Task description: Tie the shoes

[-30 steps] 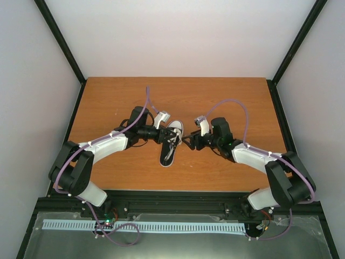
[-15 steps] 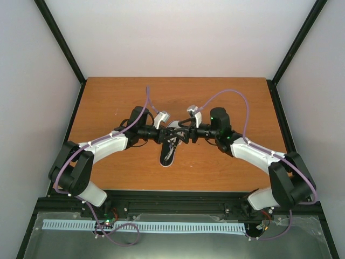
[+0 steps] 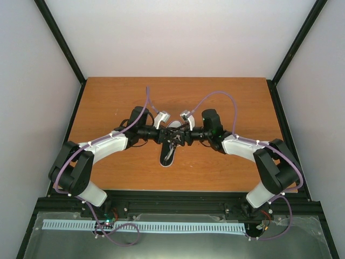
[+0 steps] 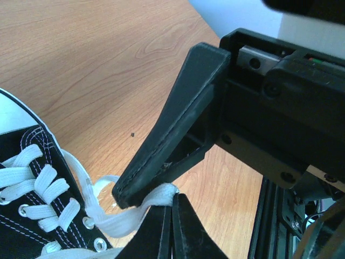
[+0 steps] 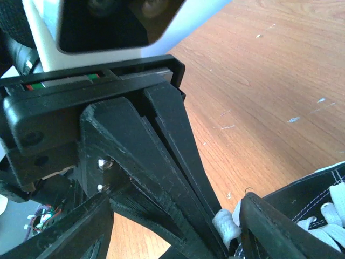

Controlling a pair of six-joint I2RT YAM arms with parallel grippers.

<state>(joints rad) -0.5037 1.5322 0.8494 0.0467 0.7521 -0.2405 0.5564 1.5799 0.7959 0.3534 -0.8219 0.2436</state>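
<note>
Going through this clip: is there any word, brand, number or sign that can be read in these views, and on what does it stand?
None can be read.
The sneaker and its lace: no logo or label shows in the wrist views, and in the top view the sneaker is too small to tell.
The table: plain wood grain, no print or sign.

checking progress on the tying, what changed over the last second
The right claw swung left over the brown wooden table and now stands open around the tip of the left claw, gripping nothing. Unchanged: the left claw, shut on the long white lace, and the black canvas sneaker with white sole rim.
</note>
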